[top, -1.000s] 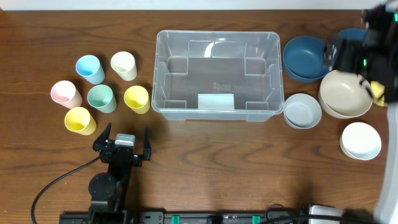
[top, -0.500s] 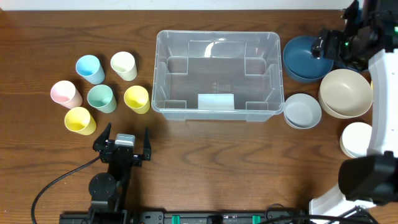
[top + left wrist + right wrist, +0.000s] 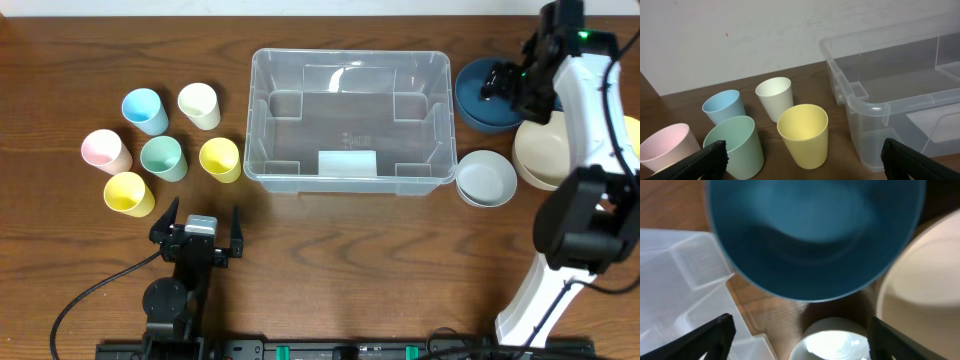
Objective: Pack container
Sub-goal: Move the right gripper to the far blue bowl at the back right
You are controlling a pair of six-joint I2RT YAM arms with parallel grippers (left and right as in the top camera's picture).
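Overhead view, left to right. Six plastic cups stand grouped on the brown wooden table [image 3: 330, 260]: a pink cup [image 3: 105, 150], a pale yellow cup [image 3: 128, 193], a light blue cup [image 3: 145, 110], a mint green cup [image 3: 162, 157], a cream cup [image 3: 199, 105] and a deeper yellow cup [image 3: 220, 159]. The left gripper [image 3: 200, 222] sits just in front of them, fingers spread wide and holding nothing. The container [image 3: 350, 53], a large clear plastic rectangular bin, stands upright at the table's centre, nothing inside but a white label [image 3: 347, 162] on its floor. Just to its right lie a dark blue round bowl [image 3: 475, 105] and a pale grey bowl [image 3: 486, 178], then a large beige bowl [image 3: 535, 155]. The right gripper [image 3: 500, 85] hangs over the blue bowl, fingers apart; whether it touches the bowl cannot be told.
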